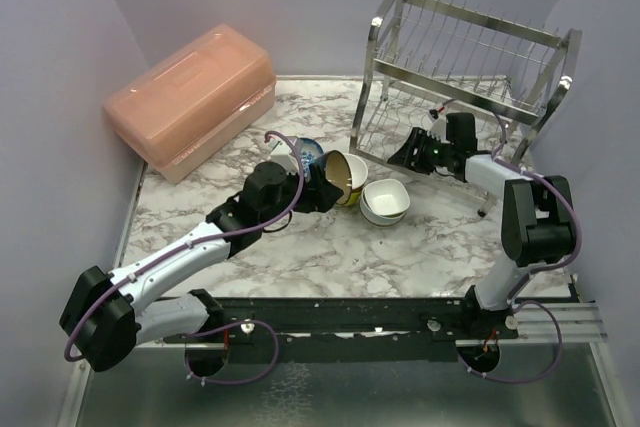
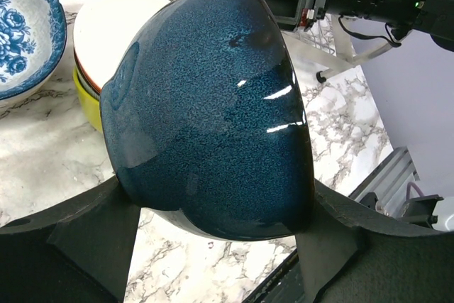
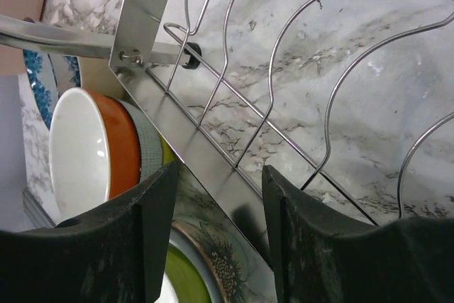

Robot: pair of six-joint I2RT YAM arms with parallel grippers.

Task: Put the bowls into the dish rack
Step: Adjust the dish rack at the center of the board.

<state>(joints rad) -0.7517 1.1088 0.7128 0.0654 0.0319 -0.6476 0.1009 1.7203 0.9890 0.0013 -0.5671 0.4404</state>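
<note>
Firmly clamped in the left gripper [image 2: 216, 239] sits a dark blue bowl [image 2: 213, 104], tipped on its side. Just beyond it stands a white bowl [image 2: 106, 30] nested in a yellow bowl [image 2: 85, 101], with a blue-and-white bowl [image 2: 21, 26] to that gripper's left. The right gripper [image 3: 220, 204], jaws apart and holding nothing, is at the lower wire shelf of the dish rack [image 1: 455, 78], the front rail just past its fingers. Farther from the left gripper, a closed pink box [image 1: 190, 97] rests on the marble table [image 1: 330, 247]; lilac walls surround it.

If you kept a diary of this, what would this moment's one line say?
left fingers: clamped on dark blue bowl | right fingers: open, empty, at lower shelf of dish rack
</note>
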